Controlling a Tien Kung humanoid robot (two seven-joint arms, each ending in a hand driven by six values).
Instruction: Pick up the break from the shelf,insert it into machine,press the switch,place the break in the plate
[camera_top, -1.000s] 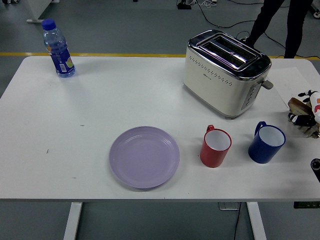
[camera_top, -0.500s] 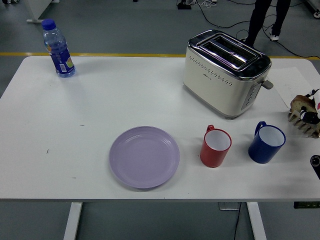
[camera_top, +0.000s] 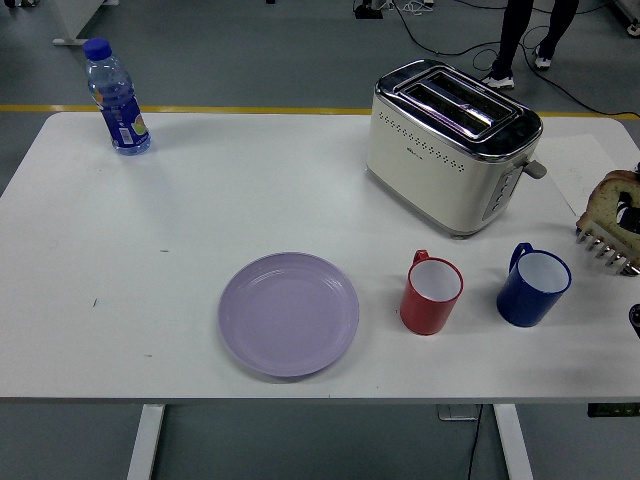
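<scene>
Your right hand (camera_top: 630, 212) at three o'clock grips the bread slice (camera_top: 606, 200) above the rack (camera_top: 606, 248). Lift it clear, then align it edge-on with the toaster (camera_top: 450, 145) slot at one o'clock.

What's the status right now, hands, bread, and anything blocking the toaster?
Right robot hand barely in view at right edge, grip unclear. Left out of view. Bread slice above rack. Toaster slots empty. Blue mug sits nearby; plate bare.

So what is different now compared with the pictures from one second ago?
The brown bread slice above the metal toothed rack at the right edge has risen and shows more fully. The person's legs moved. Cream toaster, purple plate, both mugs and bottle stayed.
</scene>
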